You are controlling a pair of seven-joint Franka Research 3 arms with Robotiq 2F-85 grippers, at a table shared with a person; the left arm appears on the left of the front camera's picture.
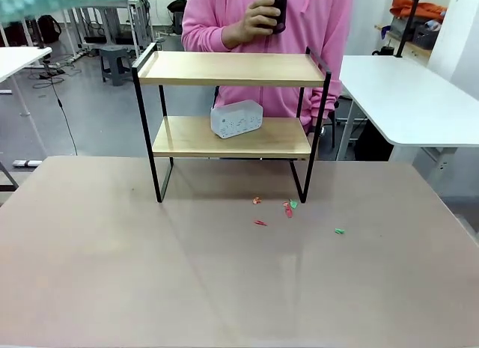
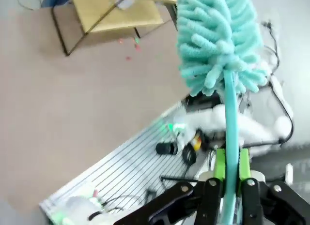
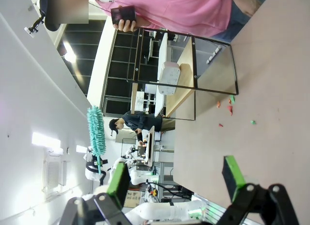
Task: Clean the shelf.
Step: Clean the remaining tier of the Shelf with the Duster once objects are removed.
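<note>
The shelf [image 1: 232, 68] stands at the far middle of the table, two light wooden boards on a black frame. It also shows in the left wrist view [image 2: 116, 14] and the right wrist view [image 3: 186, 65]. A white box [image 1: 236, 118] sits on its lower board. My left gripper [image 2: 231, 181] is shut on the handle of a teal fluffy duster [image 2: 218, 41], held high above the table's near left. Its blurred head [image 1: 45, 0] crosses the top left of the front view. My right gripper [image 3: 174, 174] is open and holds nothing, well back from the shelf.
Small red and green scraps [image 1: 288, 207] lie on the table in front of the shelf's right leg. Behind the shelf a person in pink holds a black cylinder [image 1: 274, 7]. White tables [image 1: 412, 93] stand right and left behind.
</note>
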